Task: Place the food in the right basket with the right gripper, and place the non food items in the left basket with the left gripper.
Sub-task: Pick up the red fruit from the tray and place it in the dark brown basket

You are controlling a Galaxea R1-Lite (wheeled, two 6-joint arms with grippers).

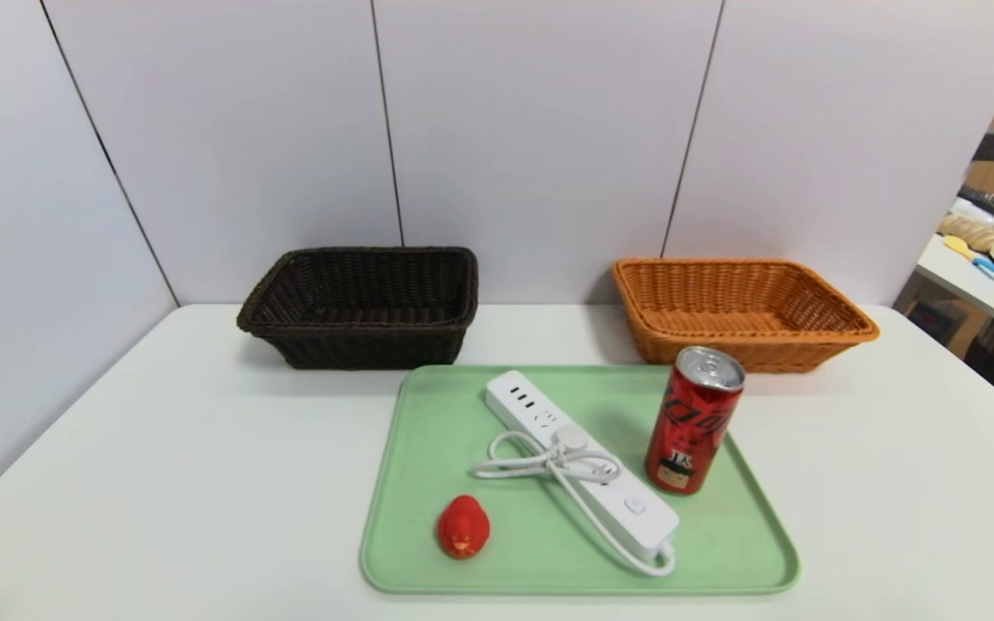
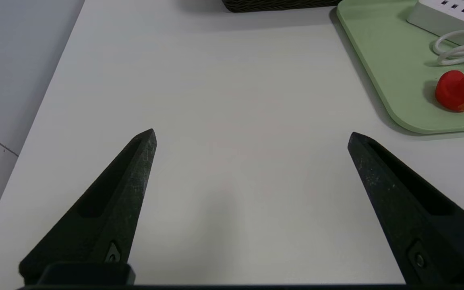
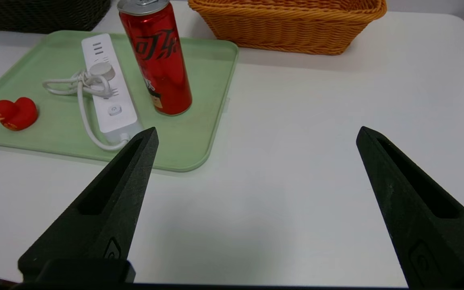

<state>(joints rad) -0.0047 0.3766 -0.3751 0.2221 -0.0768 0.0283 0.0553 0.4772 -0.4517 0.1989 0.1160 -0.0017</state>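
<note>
Red drink can (image 1: 695, 420) upright on the green tray (image 1: 579, 586), ahead and to the left of the right gripper's (image 3: 257, 128) spread, unloaded jaws.
Its long axis stands vertical; the right arm is nearer, so a sideways reach looks likely. Slim, silver-topped, black-lettered, it stands beside the white power strip (image 1: 583, 466); the left gripper (image 2: 252, 131), also wide and unloaded, hangs over bare tabletop (image 1: 160, 483).

Can (image 1: 694, 421): red, silver top, black lettering. Duck (image 1: 463, 527): red. Power strip (image 1: 583, 466) and cord: white. Tray (image 1: 428, 414): plain green. Baskets, woven: one near-black (image 1: 376, 348), one orange (image 1: 747, 352). Worktop (image 1: 204, 483): white.
</note>
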